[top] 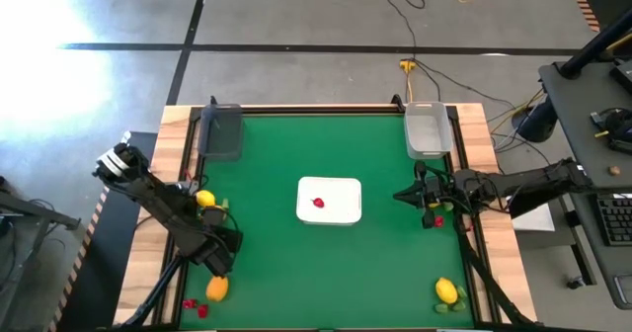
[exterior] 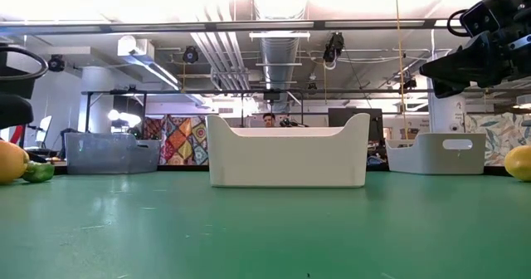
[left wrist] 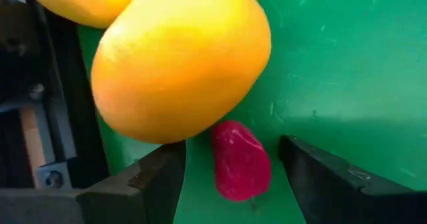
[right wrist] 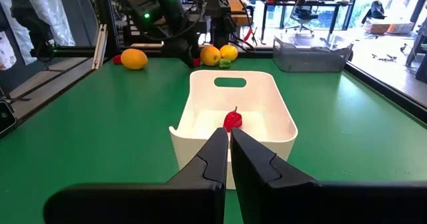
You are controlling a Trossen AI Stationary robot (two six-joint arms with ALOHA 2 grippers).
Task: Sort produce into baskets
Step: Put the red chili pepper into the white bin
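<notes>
My left gripper (left wrist: 230,154) is open and low over the mat at the near left (top: 221,266). Its fingers stand on either side of a small red berry (left wrist: 240,161) without touching it. An orange citrus (left wrist: 180,57) lies right behind the berry and close to one finger; it also shows in the high view (top: 216,289). My right gripper (right wrist: 227,135) is shut and empty, held above the mat right of the white tray (top: 329,200). One red berry (top: 317,203) lies in the tray. The dark bin (top: 220,131) and the light grey bin (top: 428,129) stand at the far edge.
A lemon with a green piece (top: 205,199) lies at the left beside my left arm. Another lemon with green (top: 446,291) lies near the right corner. A red berry (top: 437,221) lies under my right arm. Two more berries (top: 196,307) lie at the near left edge.
</notes>
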